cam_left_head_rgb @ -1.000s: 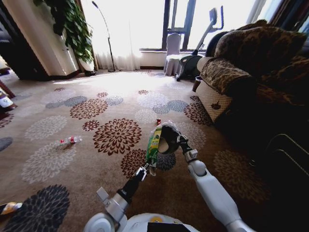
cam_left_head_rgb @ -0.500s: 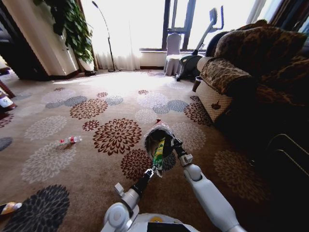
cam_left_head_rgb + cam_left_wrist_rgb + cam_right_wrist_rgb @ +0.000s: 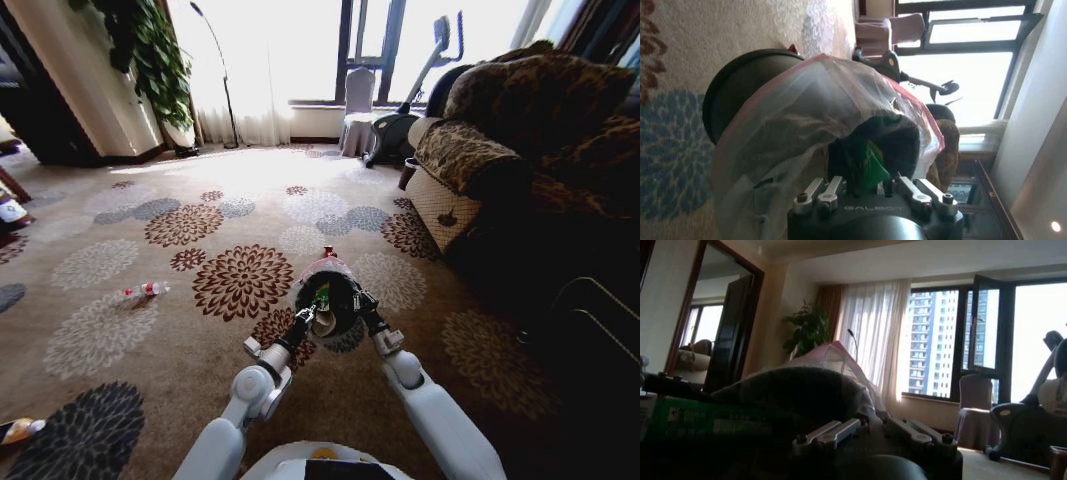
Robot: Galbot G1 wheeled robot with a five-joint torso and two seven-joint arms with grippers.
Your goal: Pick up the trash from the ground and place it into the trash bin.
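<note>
We observe the left gripper [image 3: 313, 311], fingers letting go of the long green wrapper [image 3: 870, 162], at the trash bin [image 3: 327, 290] mouth. The right gripper's [image 3: 352, 300] fingers clamp the bin's rim, holding it above the carpet [image 3: 150, 340].

I'm looking over a beige carpet [image 3: 120, 330] patterned with big brown and grey-blue flowers; bright daylight pours through tall windows [image 3: 300, 50] hung with sheer curtains [image 3: 235, 80]; a leafy plant [image 3: 150, 50] and floor lamp [image 3: 215, 70] stand left; a covered chair [image 3: 357, 120], an exercise machine [image 3: 415, 100] and a leopard-print sofa [image 3: 520, 130] sit right.
</note>
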